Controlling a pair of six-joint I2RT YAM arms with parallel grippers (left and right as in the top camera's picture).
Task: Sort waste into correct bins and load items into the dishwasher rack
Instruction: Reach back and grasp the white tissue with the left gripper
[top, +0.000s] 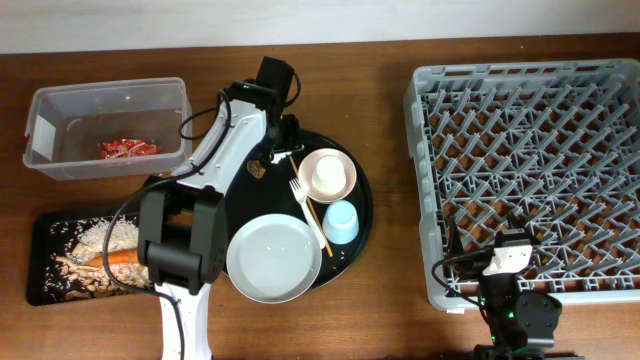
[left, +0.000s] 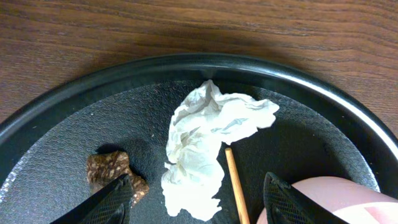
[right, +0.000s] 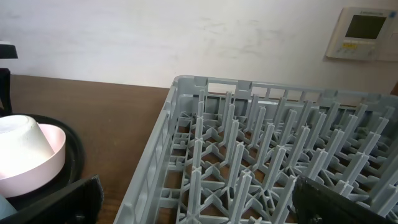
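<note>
A crumpled white tissue (left: 205, 140) lies on the round black tray (left: 74, 106), with a brown bone (left: 112, 171) to its left and a wooden chopstick (left: 236, 183) to its right. My left gripper (left: 198, 180) hangs open just above them, its fingers standing either side of the tissue's lower end without touching it. Further along the tray are the white plate (top: 273, 259), the pale pink bowl (top: 328, 175) holding the cream cup (right: 22, 140), the blue cup (top: 341, 221) and the white fork (top: 298, 192). My right gripper (right: 196, 199) is open and empty over the near edge of the grey rack (top: 530, 170).
The clear tub (top: 108, 125) at the back left holds a red wrapper (top: 128, 148). The shallow black tray (top: 40, 270) at the front left holds rice, bones and a carrot piece (top: 120, 256). My left arm (top: 215, 160) reaches across between those two and the round tray.
</note>
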